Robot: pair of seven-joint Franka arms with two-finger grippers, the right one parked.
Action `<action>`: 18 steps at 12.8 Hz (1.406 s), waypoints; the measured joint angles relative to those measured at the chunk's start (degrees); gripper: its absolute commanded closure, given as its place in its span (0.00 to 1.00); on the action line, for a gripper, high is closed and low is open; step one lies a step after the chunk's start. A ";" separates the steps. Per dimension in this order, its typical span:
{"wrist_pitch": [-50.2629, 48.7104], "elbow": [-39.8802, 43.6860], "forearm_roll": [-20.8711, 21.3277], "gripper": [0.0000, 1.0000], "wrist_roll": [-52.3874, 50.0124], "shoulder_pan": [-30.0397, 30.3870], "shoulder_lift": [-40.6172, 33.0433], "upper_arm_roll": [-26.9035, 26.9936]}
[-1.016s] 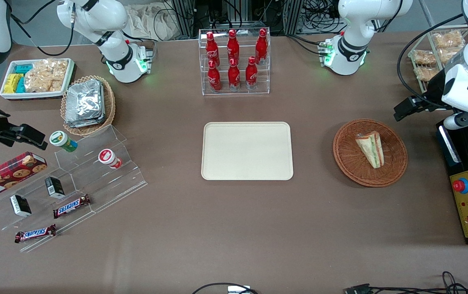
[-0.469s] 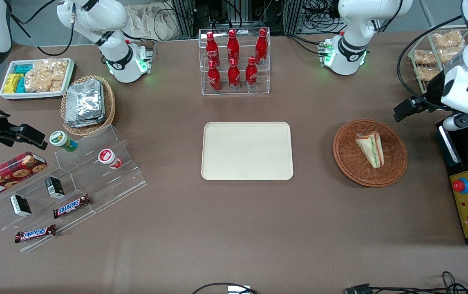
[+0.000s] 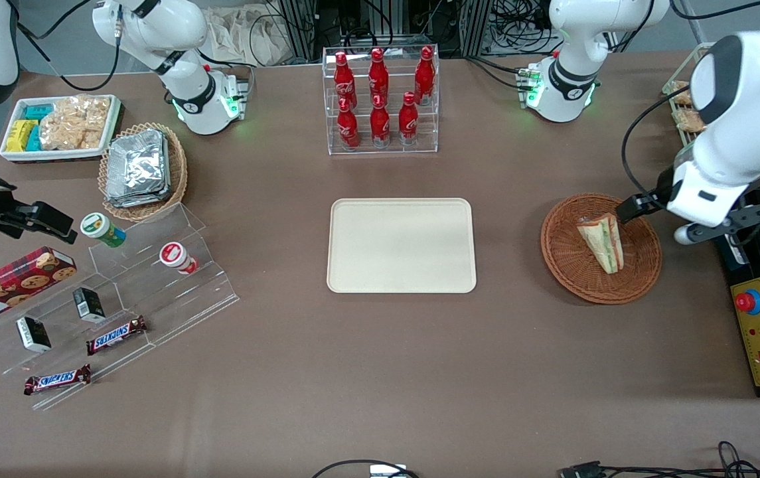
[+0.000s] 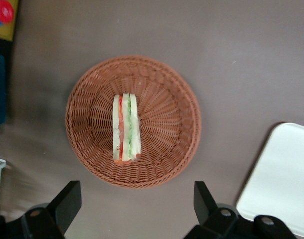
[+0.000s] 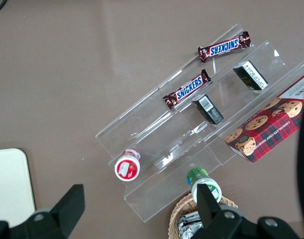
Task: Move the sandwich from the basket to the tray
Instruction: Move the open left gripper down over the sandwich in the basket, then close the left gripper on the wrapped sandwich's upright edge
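The left arm's hand point(image 4: 134, 206) is hovering above the wicker basket point(image 3: 645, 265), at the basket's edge toward the working arm's end of the surface point(image 3: 380, 372). In the wrist view its two fingers point(image 4: 67, 199) are standing spread wide apart, holding nothing, with the basket's rim point(image 4: 92, 84) and brown surface point(image 4: 231, 45) showing between them.

The sandwich point(image 3: 602, 242) is lying in the basket directly below and just beside the hand. In the front view the hand's dark tip point(image 3: 633, 208) is appearing right by the sandwich's upper corner, though whether it is touching the wrap cannot be told; the wrist view is showing the sandwich point(image 4: 125, 128) some way below the fingers, resting on its side near the basket's middle, with white bread outside and red and green filling layers running along its length.

The cream tray point(image 3: 401, 245) is sitting flat on the surface, well apart from the hand toward the parked arm's end, with a strip of bare surface between it and the basket. One rounded corner of the tray point(image 4: 286, 179) is showing in the wrist view near a finger.

A clear rack of red bottles point(image 3: 380, 99) is standing farther from the front camera than the tray.
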 measured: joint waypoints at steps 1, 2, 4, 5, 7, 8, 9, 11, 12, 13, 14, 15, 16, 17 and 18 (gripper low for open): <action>3.00 -3.63 0.00 0.00 -0.31 0.53 -0.68 0.09; 5.91 -7.12 0.00 0.00 -1.12 1.08 -1.28 0.14; 11.77 -12.63 0.00 0.00 -2.36 1.79 -1.69 1.08; 15.38 -15.07 0.00 0.00 -2.58 1.95 -1.62 1.58; 23.97 -20.71 0.00 0.00 -2.81 2.28 -1.13 2.02; 28.20 -23.42 -0.01 0.00 -3.01 2.29 -0.32 2.28; 31.59 -25.23 -0.01 0.00 -3.16 2.30 1.12 2.91; 37.53 -26.46 -0.01 0.00 -3.16 2.31 5.26 4.07; 39.65 -26.47 -0.01 0.00 -3.16 2.31 7.30 4.20; 41.28 -26.44 -0.01 0.00 -3.16 2.29 8.98 4.19; 42.34 -26.40 -0.01 0.00 -3.16 2.27 10.21 4.19; 43.01 -26.33 -0.01 0.01 -3.16 2.25 11.03 4.19; 43.27 -26.27 -0.01 0.03 -3.16 2.24 11.41 4.19; 43.28 -26.25 -0.01 0.06 -3.16 2.24 11.45 4.19; 43.29 -26.21 -0.01 0.12 -3.16 2.24 11.45 4.19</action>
